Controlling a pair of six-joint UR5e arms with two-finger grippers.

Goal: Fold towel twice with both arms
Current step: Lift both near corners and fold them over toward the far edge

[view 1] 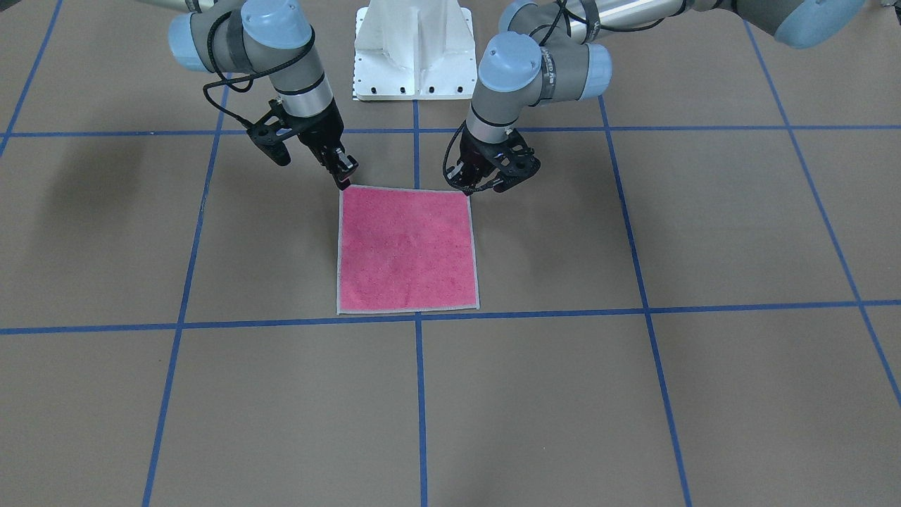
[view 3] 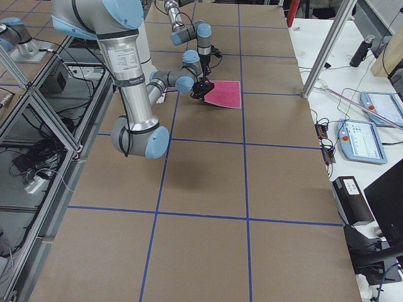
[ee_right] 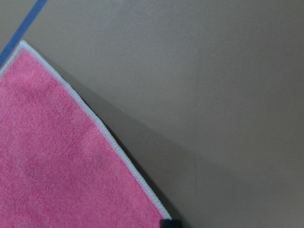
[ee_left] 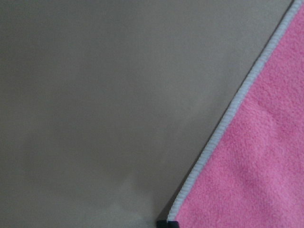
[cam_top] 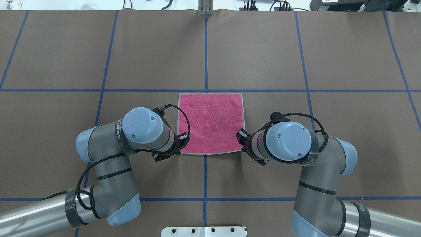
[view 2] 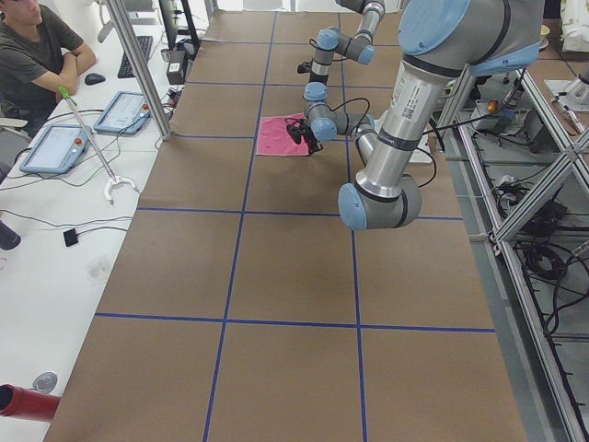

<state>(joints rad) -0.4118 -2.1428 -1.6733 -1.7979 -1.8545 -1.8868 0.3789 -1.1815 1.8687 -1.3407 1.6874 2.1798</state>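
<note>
The towel (view 1: 408, 246) (cam_top: 210, 121) lies flat on the brown table, pink face up, its light grey stitched edge showing all round. My left gripper (view 1: 470, 189) (cam_top: 180, 142) is at the towel's near corner on my left side, shut on that corner. My right gripper (view 1: 345, 182) (cam_top: 241, 140) pinches the other near corner, shut. In the left wrist view the towel (ee_left: 256, 156) fills the lower right, its edge running down to a fingertip. The right wrist view has the towel (ee_right: 57, 166) at lower left, with a shadow beside its edge that widens toward the gripper.
The white pedestal base (view 1: 414, 49) stands behind the towel on my side. Blue tape lines (view 1: 419, 394) divide the table into squares. In the exterior left view a person (view 2: 32, 46) sits at a side desk with tablets (view 2: 55, 147). A metal post (view 3: 324, 53) stands at the table's far edge.
</note>
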